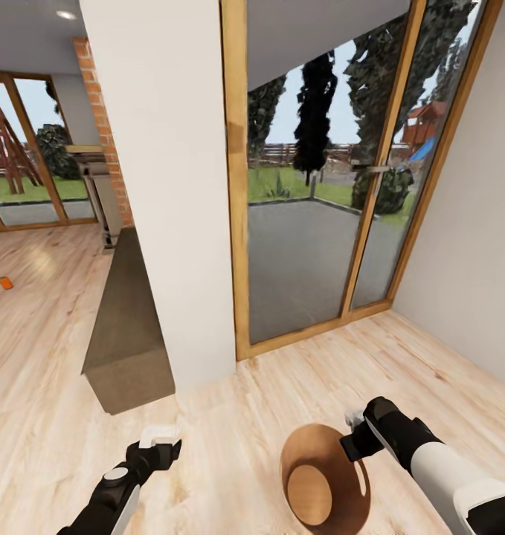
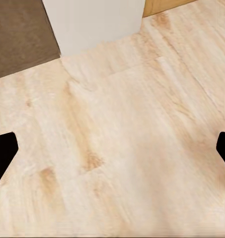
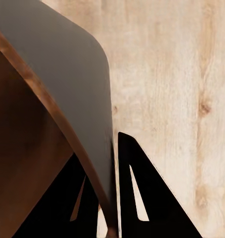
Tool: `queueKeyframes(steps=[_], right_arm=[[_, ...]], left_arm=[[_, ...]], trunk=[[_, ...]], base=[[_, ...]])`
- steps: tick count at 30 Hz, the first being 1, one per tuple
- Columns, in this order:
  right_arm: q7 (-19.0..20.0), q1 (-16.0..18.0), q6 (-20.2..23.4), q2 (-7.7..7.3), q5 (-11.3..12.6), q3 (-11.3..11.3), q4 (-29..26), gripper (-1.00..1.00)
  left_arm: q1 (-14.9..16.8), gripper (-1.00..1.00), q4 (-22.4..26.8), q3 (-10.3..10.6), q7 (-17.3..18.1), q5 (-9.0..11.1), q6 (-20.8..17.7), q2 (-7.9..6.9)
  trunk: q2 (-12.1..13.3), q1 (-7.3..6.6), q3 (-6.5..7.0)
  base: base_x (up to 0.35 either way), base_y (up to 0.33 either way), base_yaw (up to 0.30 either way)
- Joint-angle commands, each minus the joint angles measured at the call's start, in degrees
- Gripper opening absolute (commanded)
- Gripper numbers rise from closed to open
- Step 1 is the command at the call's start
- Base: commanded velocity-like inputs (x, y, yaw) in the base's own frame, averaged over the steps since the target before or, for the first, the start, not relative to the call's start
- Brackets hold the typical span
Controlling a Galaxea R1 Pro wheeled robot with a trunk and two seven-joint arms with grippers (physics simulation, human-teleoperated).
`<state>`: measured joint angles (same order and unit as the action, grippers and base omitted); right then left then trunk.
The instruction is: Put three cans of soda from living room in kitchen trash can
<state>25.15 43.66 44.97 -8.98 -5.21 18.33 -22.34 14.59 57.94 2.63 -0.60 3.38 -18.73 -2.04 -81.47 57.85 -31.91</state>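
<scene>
The trash can [image 1: 311, 455], a round light-brown wooden bin with a dark inside, hangs tilted low over the plank floor, its mouth turned toward the camera and nothing inside. My right gripper [image 1: 354, 438] is shut on its thin rim; in the right wrist view the rim [image 3: 67, 134] runs between the two black fingers [image 3: 142, 198]. My left gripper [image 1: 160, 444] hovers open over bare floor, and the left wrist view has its fingertips [image 2: 3, 153] far apart with nothing between them. One small orange soda can [image 1: 6, 283] lies on the floor far off to the left. The other cans are out of view.
A white wall pillar [image 1: 163, 186] stands straight ahead, with a low grey-brown block [image 1: 126, 327] against its left side. Wood-framed glass doors [image 1: 319, 193] close the corner ahead, and a plain wall [image 1: 475, 238] runs along the right. A brick fireplace [image 1: 103, 134] stands behind the pillar, left.
</scene>
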Motion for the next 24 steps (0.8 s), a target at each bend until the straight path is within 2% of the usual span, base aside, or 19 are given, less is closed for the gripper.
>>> queueKeyframes(steps=[1, 9, 13, 15, 18, 20, 24], right_arm=[[0.2, 0.0, 0.2, 0.01, 1.0, -0.1, 0.0, -1.0], [-0.2, 0.0, 0.3, 0.0, 0.9, -0.3, 0.0, -1.0], [-0.1, 0.0, 0.3, -0.78, 0.9, -0.3, 0.2, -1.0], [0.0, 0.0, 0.3, -2.04, 0.9, -0.4, 0.3, -1.0], [0.1, 0.1, 0.3, -3.09, 0.9, -0.4, 0.2, -1.0], [0.2, 0.1, 0.3, -5.14, 1.0, -0.5, 0.2, -1.0], [0.2, 0.2, 0.2, -6.61, 1.0, -0.6, 0.2, -1.0]], left_arm=[[0.0, 1.0, 0.0, 0.0, 0.0, 0.0, 0.0, 0.0], [0.0, 1.0, -0.1, 0.0, 0.0, 0.2, 0.0, 0.01], [0.0, 1.0, 0.0, -0.1, 0.0, 0.2, 0.0, -0.11], [0.0, 1.0, 0.0, -0.4, 0.0, 0.3, 0.0, -0.16], [0.0, 1.0, 0.0, -0.7, 0.0, 0.3, 0.1, -0.23], [0.0, 1.0, 0.1, -0.9, 0.0, 0.3, 0.1, -0.27], [0.0, 1.0, 0.1, -0.9, -0.1, 0.3, 0.1, -0.31]], trunk=[[0.0, 0.0, 0.0], [0.0, 0.0, 0.0], [0.0, 0.0, 0.0], [0.0, 0.0, 0.0], [0.0, 0.0, 0.0], [0.0, 0.0, 0.0], [0.0, 0.0, 0.0]], base=[[-0.217, 0.242, 0.199], [-0.217, 0.242, 0.225], [-0.217, 0.242, 0.193], [-0.218, 0.242, 0.152], [-0.218, 0.241, 0.13], [-0.218, 0.241, 0.1], [-0.218, 0.241, 0.049]])
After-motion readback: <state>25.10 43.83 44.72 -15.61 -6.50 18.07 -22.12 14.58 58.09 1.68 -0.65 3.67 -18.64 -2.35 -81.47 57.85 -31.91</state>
